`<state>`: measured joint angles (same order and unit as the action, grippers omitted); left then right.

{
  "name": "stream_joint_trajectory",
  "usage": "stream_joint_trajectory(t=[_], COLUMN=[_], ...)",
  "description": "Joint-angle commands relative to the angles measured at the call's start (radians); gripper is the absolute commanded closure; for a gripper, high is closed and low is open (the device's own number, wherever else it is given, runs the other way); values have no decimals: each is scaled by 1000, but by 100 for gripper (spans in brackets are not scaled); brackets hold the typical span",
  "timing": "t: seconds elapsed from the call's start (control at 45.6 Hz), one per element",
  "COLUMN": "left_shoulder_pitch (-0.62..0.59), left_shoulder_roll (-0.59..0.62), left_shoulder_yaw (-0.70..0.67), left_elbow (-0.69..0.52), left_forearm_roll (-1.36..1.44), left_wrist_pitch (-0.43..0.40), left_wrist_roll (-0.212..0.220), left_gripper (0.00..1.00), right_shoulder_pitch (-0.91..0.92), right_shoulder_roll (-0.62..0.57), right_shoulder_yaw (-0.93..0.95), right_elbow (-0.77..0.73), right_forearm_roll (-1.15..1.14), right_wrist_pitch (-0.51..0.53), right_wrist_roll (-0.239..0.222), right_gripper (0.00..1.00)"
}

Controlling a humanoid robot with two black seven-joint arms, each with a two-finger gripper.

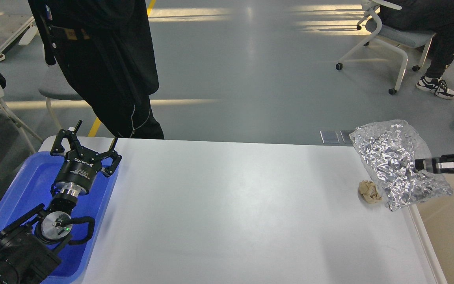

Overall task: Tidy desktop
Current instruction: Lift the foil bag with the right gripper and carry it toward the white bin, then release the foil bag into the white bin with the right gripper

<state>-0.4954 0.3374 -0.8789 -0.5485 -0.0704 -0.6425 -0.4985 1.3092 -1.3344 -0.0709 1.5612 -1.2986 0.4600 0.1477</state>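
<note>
The desktop (219, 213) fills the lower middle of my head view, white and smooth, its far edge running straight across and its rounded far-left corner showing just behind my left gripper (87, 148); its near edge is cut off by the frame. Most of its surface lies bare between my two arms, a broad open stretch from the blue tray (34, 177) on the left to the clutter at the right edge. That tray sits along the table's left side, and my left arm reaches up over it, wrist angled toward the far edge, with the fingers spread wide apart and holding nothing. At the right, a crumpled silver foil bag (396, 161) is lifted at the table's far-right corner, and my right gripper (420, 163) comes in from the right edge of the frame, pinching the bag's side; most of that arm is cut off. A small beige crumpled wad (370, 191) lies on the table touching or just under the bag's lower left edge; I cannot tell which. Beside the table's right edge a cream-white bin (451, 232) shows partly, cropped by the frame. Beyond the far edge a person in black (105, 59) stands close to the left corner, head out of view.
</note>
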Motion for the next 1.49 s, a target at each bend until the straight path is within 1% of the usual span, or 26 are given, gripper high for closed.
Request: stream_joint_trajectory(t=[0.0, 0.066, 0.154, 0.351, 0.461, 0.68, 0.899, 1.031, 1.272, 1.47], left_shoulder_pitch=[0, 0, 0, 0, 0, 0, 0, 0, 0, 0], left_shoulder_roll=[0, 0, 0, 0, 0, 0, 0, 0, 0, 0], left_shoulder_yaw=[0, 0, 0, 0, 0, 0, 0, 0, 0, 0], left_elbow=[1, -1, 1, 1, 1, 1, 1, 1, 1, 1], left_forearm_roll=[0, 0, 0, 0, 0, 0, 0, 0, 0, 0], left_wrist_pitch=[0, 0, 0, 0, 0, 0, 0, 0, 0, 0], left_wrist_roll=[0, 0, 0, 0, 0, 0, 0, 0, 0, 0], left_gripper=[0, 0, 0, 0, 0, 0, 0, 0, 0, 0], right_shoulder_pitch=[8, 5, -19, -129, -198, -295, -386, -453, -576, -688], right_shoulder_roll=[-35, -42, -57, -66, -68, -58, -42, 12, 179, 345], right_shoulder_yaw=[-1, -6, -17, -17, -17, -18, -17, -14, 0, 32], right_elbow=[-16, -30, -36, -82, -121, -243, -286, -354, -565, -769], right_forearm_roll=[51, 71, 125, 214, 330, 597, 841, 985, 1239, 1320], right_wrist_pitch=[3, -29, -105, -234, -323, -395, -477, -518, -532, -529], right_wrist_roll=[0, 1, 1, 3, 4, 15, 15, 16, 18, 16], right_gripper=[100, 100, 100, 100, 100, 100, 100, 100, 100, 100])
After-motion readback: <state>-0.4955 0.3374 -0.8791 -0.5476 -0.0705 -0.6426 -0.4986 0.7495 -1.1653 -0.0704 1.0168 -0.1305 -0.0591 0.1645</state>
